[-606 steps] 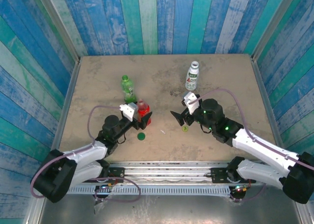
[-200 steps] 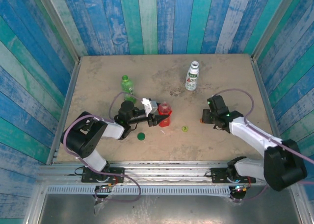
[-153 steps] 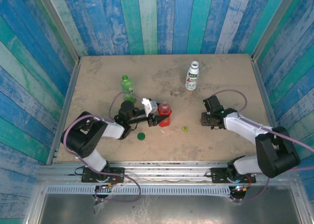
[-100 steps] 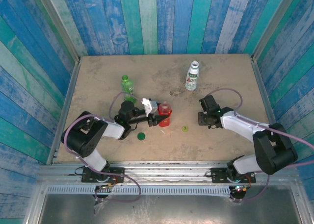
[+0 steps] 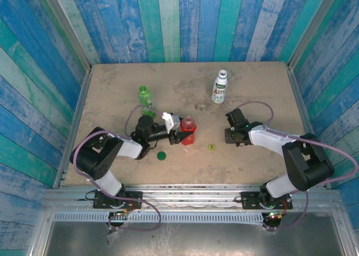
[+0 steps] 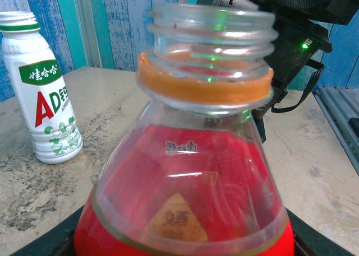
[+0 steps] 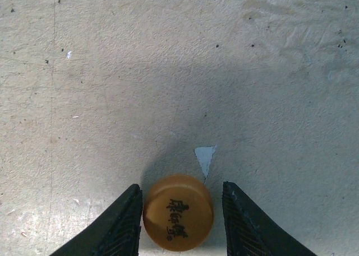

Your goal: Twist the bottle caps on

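Note:
My left gripper [image 5: 178, 135] is shut on the red bottle [image 5: 188, 131], which stands upright near the table's middle. In the left wrist view the red bottle [image 6: 190, 177] has an open, capless neck with an orange ring. My right gripper [image 5: 231, 135] points down at the table right of it. In the right wrist view its jaws [image 7: 180, 199] straddle the orange cap [image 7: 178, 212] lying flat; the left finger is at the cap's edge and a narrow gap shows on the right. The dark green cap [image 5: 161, 155] and yellow-green cap [image 5: 211, 147] lie loose on the table.
The white bottle [image 5: 219, 88] with the green-and-red label stands at the back right, also uncapped in the left wrist view [image 6: 47, 110]. The clear green bottle [image 5: 146, 98] stands behind my left arm. Blue plank walls ring the table. A small paper scrap [image 7: 205, 158] lies by the orange cap.
My right gripper has come down over the orange cap and its jaws have narrowed around it. The left gripper and red bottle have moved to the right.

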